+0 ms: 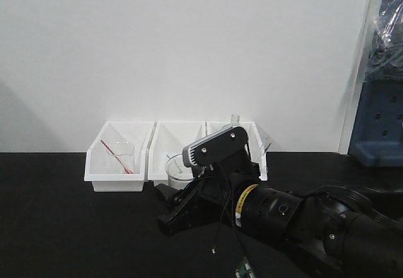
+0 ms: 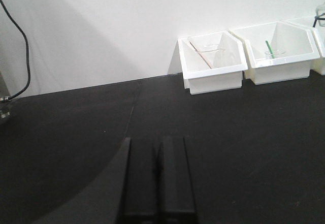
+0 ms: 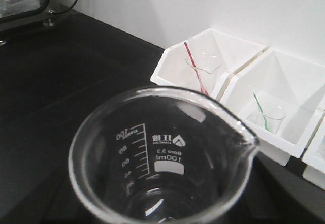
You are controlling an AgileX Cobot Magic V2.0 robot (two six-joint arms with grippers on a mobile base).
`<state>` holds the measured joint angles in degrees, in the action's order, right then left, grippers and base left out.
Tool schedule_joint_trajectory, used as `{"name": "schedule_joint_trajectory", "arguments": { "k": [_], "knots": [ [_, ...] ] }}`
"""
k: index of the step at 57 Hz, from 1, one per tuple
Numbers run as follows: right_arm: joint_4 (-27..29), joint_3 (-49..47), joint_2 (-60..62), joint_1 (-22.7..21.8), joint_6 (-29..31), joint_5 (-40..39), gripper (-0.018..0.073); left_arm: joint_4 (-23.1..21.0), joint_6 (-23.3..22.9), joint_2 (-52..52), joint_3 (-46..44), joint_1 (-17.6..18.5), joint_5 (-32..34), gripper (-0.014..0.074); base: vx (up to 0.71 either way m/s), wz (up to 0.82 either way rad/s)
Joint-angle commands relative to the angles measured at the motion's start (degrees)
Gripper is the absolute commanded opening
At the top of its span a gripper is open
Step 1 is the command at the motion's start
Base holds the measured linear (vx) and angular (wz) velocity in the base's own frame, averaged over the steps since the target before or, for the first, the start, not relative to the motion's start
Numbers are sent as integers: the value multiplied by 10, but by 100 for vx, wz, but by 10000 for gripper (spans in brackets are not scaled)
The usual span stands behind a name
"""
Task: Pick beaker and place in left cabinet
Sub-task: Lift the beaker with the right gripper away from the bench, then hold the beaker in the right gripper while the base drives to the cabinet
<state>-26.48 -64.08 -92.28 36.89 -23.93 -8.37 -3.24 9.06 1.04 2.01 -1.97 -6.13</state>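
The right gripper (image 1: 182, 196) is at the beaker, but none of the 3 views shows whether its fingers touch the glass. I cannot tell whether they are clamped on it. The left gripper (image 2: 157, 176) rests well away from the action, its 2 black fingers (image 2: 142, 178) pressed together on nothing.

The beaker fills the lower half of the right wrist view. It is upright and empty, just in front of the middle bin (image 1: 178, 140) of 3.

It is thin, clear glass with a rolled rim, a pour spout (image 3: 249, 140) on 1 side and white printed marks up to 100 ml. I judge it light, stiff, smooth and brittle, so it could slip from hard fingers or crack if squeezed or knocked. The best hold looks to be across the straight wall below the flared rim, clear of the spout, with moderate force.

The bins are white, glossy, hard plastic with slanted fronts. The left bin (image 1: 119, 161) holds another beaker with a red rod (image 3: 195, 69), and the middle bin holds a small one with a green rod (image 3: 260, 107). The table (image 1: 63, 227) is matte black and flat, against a plain white wall (image 1: 189, 38). The left cabinet shows in part at the top left of the right wrist view.
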Motion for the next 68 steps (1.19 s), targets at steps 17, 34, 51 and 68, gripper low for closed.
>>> {"name": "schedule_joint_trajectory", "arguments": {
  "k": [17, 34, 51, 68],
  "knots": [
    [3, -21, 28, -3, -2, -43, -8, -3, -1, 7, -10, 0, 50, -6, -7, 9],
    [3, -21, 28, -3, -2, -43, -8, -3, -1, 7, -10, 0, 50, -6, -14, 22],
    [3, -21, 28, -3, -2, -43, -8, -3, -1, 6, -10, 0, 50, -6, -13, 47],
    [3, -21, 28, -3, -2, -43, -8, -3, -1, 6, -10, 0, 50, -6, -14, 54]
  ]
}}
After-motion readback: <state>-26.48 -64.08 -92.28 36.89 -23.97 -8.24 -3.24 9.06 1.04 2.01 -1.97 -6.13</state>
